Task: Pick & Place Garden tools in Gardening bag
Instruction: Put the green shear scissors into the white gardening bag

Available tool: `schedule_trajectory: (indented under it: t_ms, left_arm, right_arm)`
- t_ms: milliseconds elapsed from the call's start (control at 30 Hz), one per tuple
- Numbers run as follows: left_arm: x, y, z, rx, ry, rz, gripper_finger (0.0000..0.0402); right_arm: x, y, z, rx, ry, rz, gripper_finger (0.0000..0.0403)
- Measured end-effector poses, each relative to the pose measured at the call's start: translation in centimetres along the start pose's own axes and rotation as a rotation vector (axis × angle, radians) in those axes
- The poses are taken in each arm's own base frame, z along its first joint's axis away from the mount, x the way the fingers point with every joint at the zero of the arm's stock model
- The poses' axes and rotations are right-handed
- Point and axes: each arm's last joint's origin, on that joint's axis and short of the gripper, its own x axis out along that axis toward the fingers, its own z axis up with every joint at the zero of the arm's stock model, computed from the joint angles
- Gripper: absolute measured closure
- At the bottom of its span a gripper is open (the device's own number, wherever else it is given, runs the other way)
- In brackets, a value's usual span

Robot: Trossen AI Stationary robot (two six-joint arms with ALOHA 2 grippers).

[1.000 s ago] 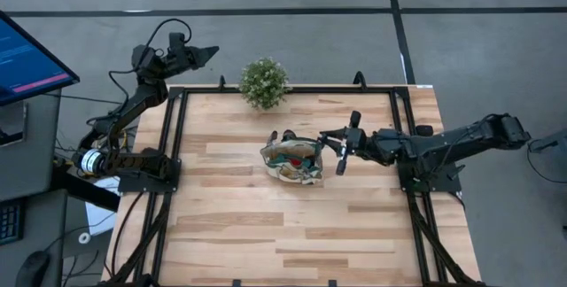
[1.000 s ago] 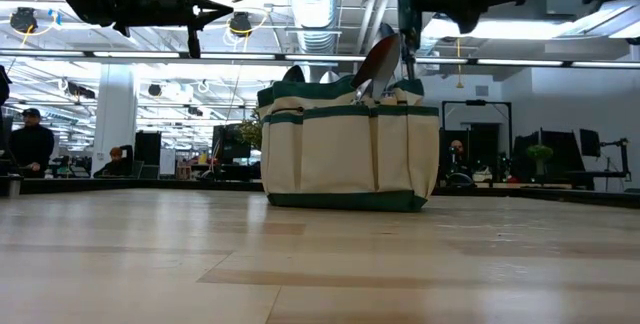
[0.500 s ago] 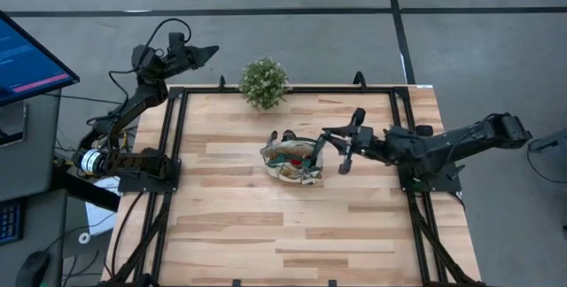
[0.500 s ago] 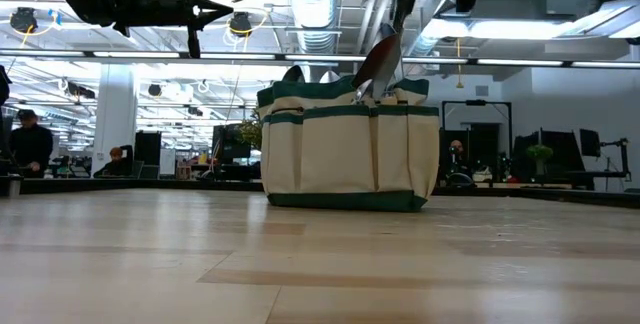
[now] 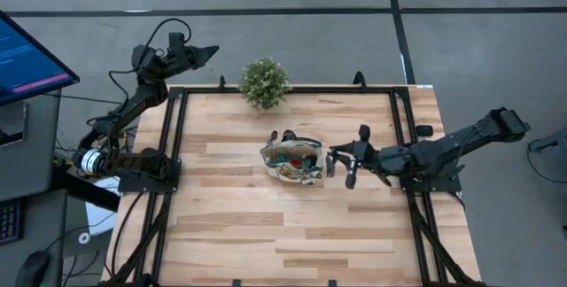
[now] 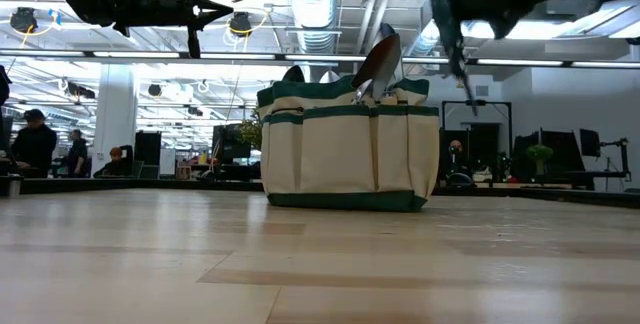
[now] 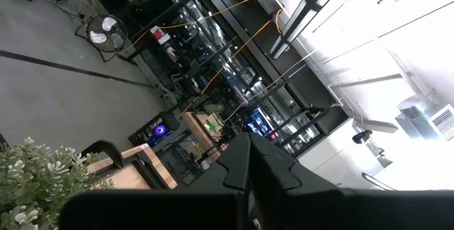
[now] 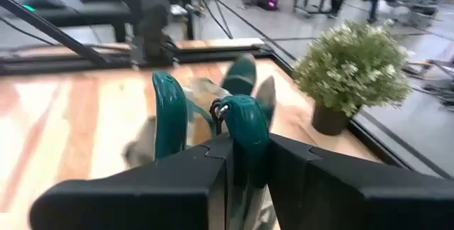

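Left arm: folded back beyond the table's far left corner, raised off the surface.
Left gripper (image 5: 209, 52): fingers pressed together, nothing held, pointing outward over the floor.
Right arm: reaches in from the table's right edge, stretched well above the table toward centre.
Right gripper (image 5: 339, 165): fingers (image 8: 177, 180) clamped on teal-handled pruning shears (image 8: 237, 127), held above the tabletop.

We see two matte black jointed arms: the left arm (image 5: 133, 101) carries looping black cables at its wrist and a white ring near its base, while the right arm (image 5: 443, 150) is blocky and dark, its fingers (image 8: 298, 180) flat, angular black plates.
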Motion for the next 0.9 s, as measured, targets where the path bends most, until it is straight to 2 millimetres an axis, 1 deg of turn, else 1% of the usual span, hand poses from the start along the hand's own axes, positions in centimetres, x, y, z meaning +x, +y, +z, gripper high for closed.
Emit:
schedule_trajectory:
  t_ms: [167,267,333,400,633,800,900]
  left_arm:
    - [0.0,0.0,0.0,0.003,-0.007,0.003,0.0394]
    - [0.0,0.0,0.0,0.003,-0.014,0.006,0.0394]
    - [0.0,0.0,0.1,0.003,-0.019,0.008,0.0394]
    - [0.0,0.0,0.1,0.003,-0.021,0.008,0.0394]
    - [0.0,0.0,0.1,0.011,-0.021,0.008,0.0394]
    - [0.0,0.0,0.1,0.011,-0.021,0.008,0.0394]
    - [0.0,0.0,0.1,0.010,-0.020,0.008,0.0394]
  right_arm:
    - [1.8,0.4,-0.5,-0.053,0.003,-0.038,0.0354]
    - [2.6,0.4,0.1,-0.071,-0.065,-0.005,0.0354]
    - [2.8,0.2,0.7,-0.065,-0.122,0.019,0.0354]
    - [3.0,0.0,1.0,-0.070,-0.143,0.030,0.0354]
    - [3.7,-0.9,0.9,-0.065,-0.138,0.057,0.0354]
    - [4.5,-1.0,0.4,-0.073,-0.115,0.048,0.0354]
    - [5.2,-0.7,-0.3,-0.086,-0.086,0.045,0.0354]
